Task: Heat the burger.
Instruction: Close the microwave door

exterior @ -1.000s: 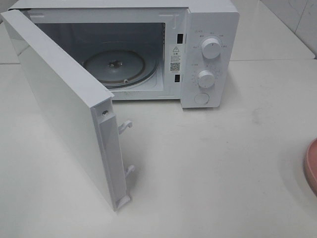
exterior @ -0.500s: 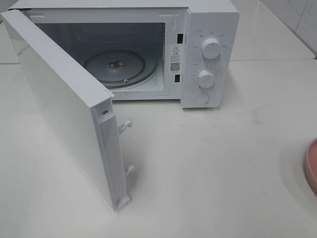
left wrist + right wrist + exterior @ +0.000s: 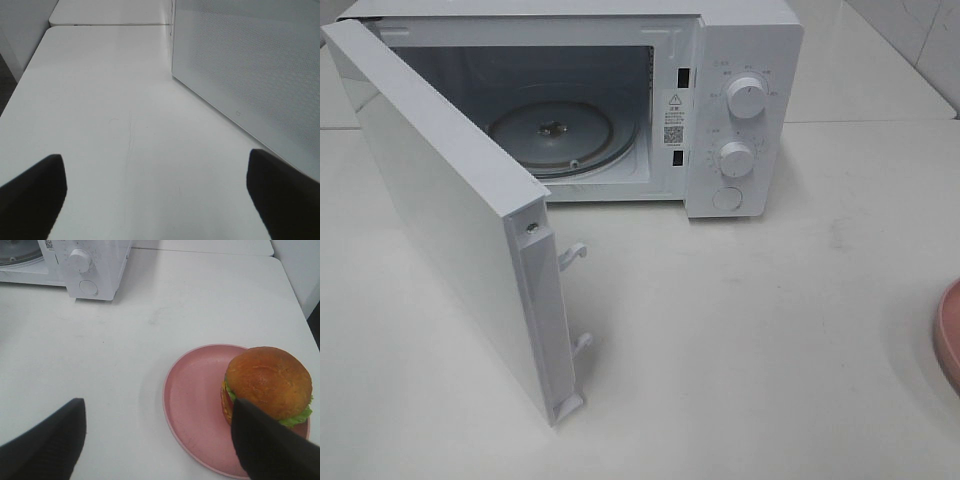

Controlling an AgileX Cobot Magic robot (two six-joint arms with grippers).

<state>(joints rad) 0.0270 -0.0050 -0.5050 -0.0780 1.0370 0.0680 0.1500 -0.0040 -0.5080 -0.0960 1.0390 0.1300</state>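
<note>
Right gripper (image 3: 157,440) spread wide, holding nothing. Just beyond its fingertips, burger (image 3: 267,385) sitting on pink plate (image 3: 192,400), not yet picked up. Left gripper (image 3: 157,195) likewise spread and empty beside the door (image 3: 250,70). Farther off, microwave (image 3: 745,110) already open, turntable (image 3: 555,135) bare. Left to do: lifting, loading, closing, starting.

Left hand (image 3: 157,200): two dark, matte fingers (image 3: 31,192) spread wide apart, nothing between them, held above the white tabletop (image 3: 110,110). Right hand (image 3: 157,440): dark, ribbed fingers (image 3: 47,442) likewise spread wide, gripping nothing, also held above the tabletop. Only the fingertips of each hand show in its own wrist view; neither arm nor hand appears in the exterior high view.
</note>
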